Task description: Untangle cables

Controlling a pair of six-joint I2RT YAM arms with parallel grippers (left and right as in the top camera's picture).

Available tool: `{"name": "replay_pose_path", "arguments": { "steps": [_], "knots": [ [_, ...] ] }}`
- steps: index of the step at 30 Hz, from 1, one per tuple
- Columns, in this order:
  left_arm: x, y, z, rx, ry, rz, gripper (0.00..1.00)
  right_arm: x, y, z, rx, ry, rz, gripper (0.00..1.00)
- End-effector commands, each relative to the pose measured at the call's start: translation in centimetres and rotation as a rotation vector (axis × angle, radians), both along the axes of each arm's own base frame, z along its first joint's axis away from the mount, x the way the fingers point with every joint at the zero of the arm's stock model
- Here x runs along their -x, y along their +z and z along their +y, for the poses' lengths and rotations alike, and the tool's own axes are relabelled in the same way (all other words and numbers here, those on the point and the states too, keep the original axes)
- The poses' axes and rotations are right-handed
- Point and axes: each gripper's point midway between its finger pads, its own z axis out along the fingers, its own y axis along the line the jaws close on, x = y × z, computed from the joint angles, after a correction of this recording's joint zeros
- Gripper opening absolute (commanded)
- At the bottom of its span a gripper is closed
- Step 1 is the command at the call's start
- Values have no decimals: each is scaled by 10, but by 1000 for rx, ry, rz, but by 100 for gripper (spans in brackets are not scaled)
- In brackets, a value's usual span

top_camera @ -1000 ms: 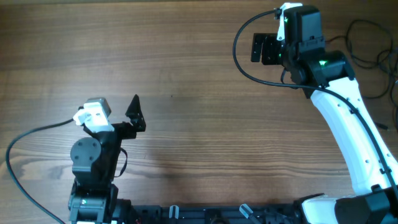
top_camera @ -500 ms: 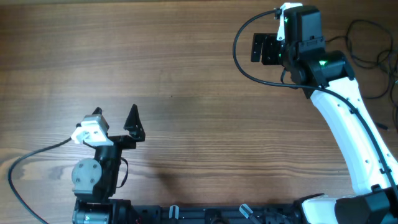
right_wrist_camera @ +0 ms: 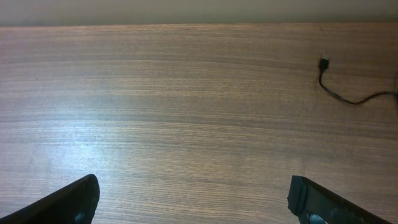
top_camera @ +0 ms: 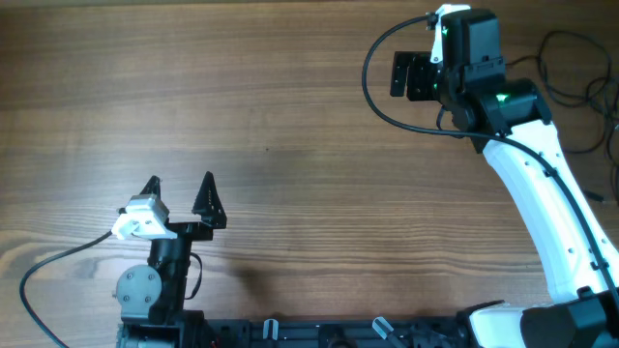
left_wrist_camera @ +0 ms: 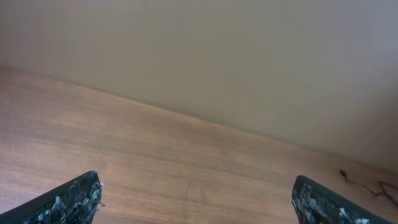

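The table (right_wrist_camera: 186,112) below me is smooth wood, faintly shiny; my left fingertips (left_wrist_camera: 71,200) are matt black and scuffed.

Robotics lab workbench: the left arm (top_camera: 155,275) and right arm (top_camera: 537,184) are mounted along one edge of a wood-grain table (top_camera: 290,97) against a plain beige wall (left_wrist_camera: 249,56). A thin black cable (right_wrist_camera: 324,63) trails across the wood.

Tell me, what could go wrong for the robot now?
The cable is thin and lies flat on the table, so the open right gripper might miss it or scrape the wood. The open left gripper is far from it, across the table, and may not reach to help.
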Motion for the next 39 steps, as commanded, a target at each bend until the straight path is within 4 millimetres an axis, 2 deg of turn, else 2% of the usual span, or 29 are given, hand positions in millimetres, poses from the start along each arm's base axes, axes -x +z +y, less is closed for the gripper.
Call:
{"name": "replay_pose_path", "arguments": {
  "steps": [1, 14, 31, 39],
  "knots": [
    [3, 2, 3, 18, 14, -25, 100, 0, 17, -1, -4, -12, -41, 100],
    [8, -2, 3, 18, 15, -23, 100, 0, 17, -1, -4, -12, -41, 100],
    [-3, -25, 3, 73, 15, -63, 100, 0, 17, -1, -4, -12, -41, 100],
    [-4, -35, 7, 71, 35, -31, 100, 0, 17, -1, -4, -12, -41, 100]
  ]
}}
